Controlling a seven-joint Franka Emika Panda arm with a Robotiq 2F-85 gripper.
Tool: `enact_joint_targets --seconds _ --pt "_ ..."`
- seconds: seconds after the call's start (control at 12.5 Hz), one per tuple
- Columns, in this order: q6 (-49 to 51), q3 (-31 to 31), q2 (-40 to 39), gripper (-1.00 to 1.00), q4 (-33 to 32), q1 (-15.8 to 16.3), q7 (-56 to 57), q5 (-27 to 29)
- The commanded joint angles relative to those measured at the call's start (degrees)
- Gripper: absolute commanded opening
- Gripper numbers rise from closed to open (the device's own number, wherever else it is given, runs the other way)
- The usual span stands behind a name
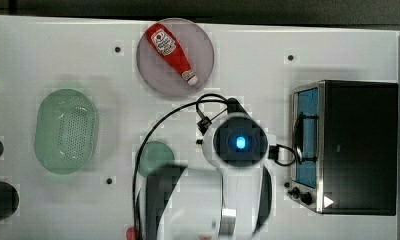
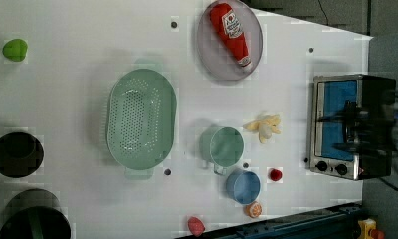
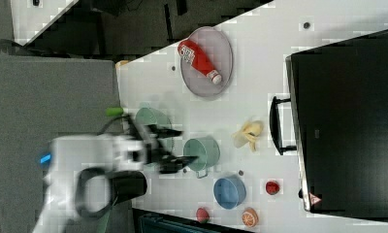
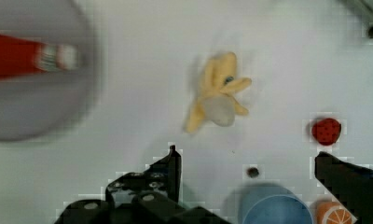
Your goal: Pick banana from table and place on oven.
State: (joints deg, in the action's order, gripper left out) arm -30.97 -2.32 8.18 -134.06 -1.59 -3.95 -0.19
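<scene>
Banana [image 2: 263,127]: pale cream-yellow toy with stubby curved lobes, lying loose on the white surface [image 2: 77,89], touching nothing. In the left view it sits between the green cup [image 2: 223,146] and the oven [image 2: 350,124], below the grey plate [image 2: 230,42]; in the right view it lies just beside the oven's metal handle [image 3: 278,125].

Claw [image 3: 180,144]: black, jaws spread wide, holding nothing, raised above the surface. In the wrist view the banana lies ahead of the two finger tips, well apart from them.

Oven: boxy, matte black top, silver front frame, blue-tinted glass door, black knobs; stands at the left view's right edge of the surface. Its top is bare.

Surface: large, flat, white, marked with a few small black dots.

Other items on the surface:
- grey plate carrying a red ketchup bottle [image 2: 231,31] that lies on its side;
- pale green perforated colander [image 2: 141,119];
- blue cup [image 2: 244,187], near the green cup;
- small red berry-like piece [image 2: 275,174];
- orange slice [image 2: 254,209], near the surface's edge;
- pink-red piece [image 2: 196,226], also at the edge;
- small green fruit [image 2: 15,50], far corner in the left view;
- two dark round vessels [image 2: 17,154] at the left view's left side.

Room: dark floor beyond the surface's edges; a grey panel [image 3: 51,97] behind the arm in the right view; a blue-black frame rail [image 2: 296,224] along the surface's lower edge in the left view.
</scene>
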Motion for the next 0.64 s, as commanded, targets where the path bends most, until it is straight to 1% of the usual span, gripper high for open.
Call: enact_joint_targets --seconds 0.08,0.32,0.64 --pt "-7.07 -1.06 -3.06 1.0 -0.49 0.14 -0.91 -0.35" --pt "-16.49 -2.38 -10.83 1.0 -2.0 0.09 -0.84 -0.35" --pt "-23.77 -2.89 -18.15 1.0 -4.43 0.07 -0.77 -0.35"
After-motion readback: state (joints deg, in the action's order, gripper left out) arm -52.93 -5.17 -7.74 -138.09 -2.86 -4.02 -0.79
